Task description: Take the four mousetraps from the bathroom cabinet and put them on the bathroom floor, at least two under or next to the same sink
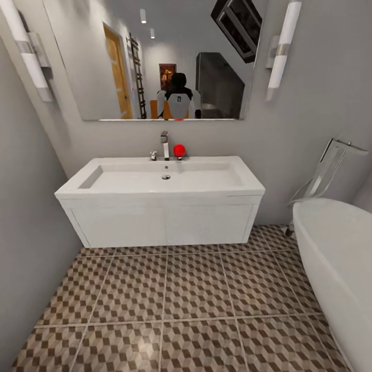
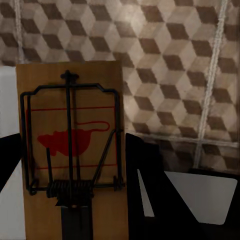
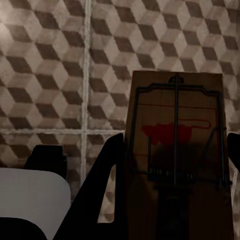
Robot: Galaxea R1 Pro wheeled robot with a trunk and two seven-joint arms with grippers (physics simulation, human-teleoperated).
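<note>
In the left wrist view a tan wooden mousetrap (image 2: 70,145) with a red mouse print and a black wire spring stands between dark fingers (image 2: 145,170); my left gripper (image 2: 74,210) is shut on it above the cube-pattern tiles (image 2: 170,65). The right wrist view shows a second, shadowed mousetrap (image 3: 177,155) held the same way by my right gripper (image 3: 175,210), also over the tiles (image 3: 50,65). Straight ahead in the head view, the white sink (image 1: 129,178) with its chrome faucet (image 1: 165,144) sits on a white two-panel vanity (image 1: 165,225) above the bathroom floor (image 1: 181,310).
A white bathtub (image 1: 341,258) with a clear floor-standing tap (image 1: 330,165) fills the right side. A grey wall (image 1: 26,217) closes the left. A red ball (image 1: 179,150) rests by the faucet. The mirror (image 1: 93,57) reflects the robot.
</note>
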